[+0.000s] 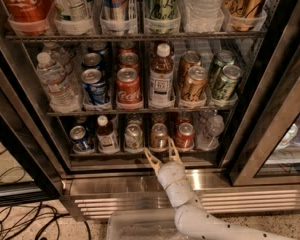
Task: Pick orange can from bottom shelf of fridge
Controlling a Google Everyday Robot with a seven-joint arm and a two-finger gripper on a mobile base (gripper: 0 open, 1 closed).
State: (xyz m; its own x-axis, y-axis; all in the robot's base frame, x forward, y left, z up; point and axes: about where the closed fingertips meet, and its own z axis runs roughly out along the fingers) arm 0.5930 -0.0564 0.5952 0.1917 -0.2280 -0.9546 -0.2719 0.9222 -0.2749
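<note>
The fridge (115, 183) stands open in front of me. On its bottom shelf (115, 156) the orange can (159, 135) stands upright in the middle row, between a silver can (133, 136) and a redder can (184, 135). My gripper (160, 151) is open just in front of the shelf's front edge, right below the orange can. Its two pale fingers (151, 159) point up at the can and spread clearly wider than it. The fingertips are at the can's base and hold nothing.
The bottom shelf also holds a blue can (79, 136), a brown bottle (106, 133) and a clear water bottle (210, 130). The rack above (140, 111) hangs low over the cans. The glass door (285, 134) stands open at left. Cables (20, 219) lie on the floor at left.
</note>
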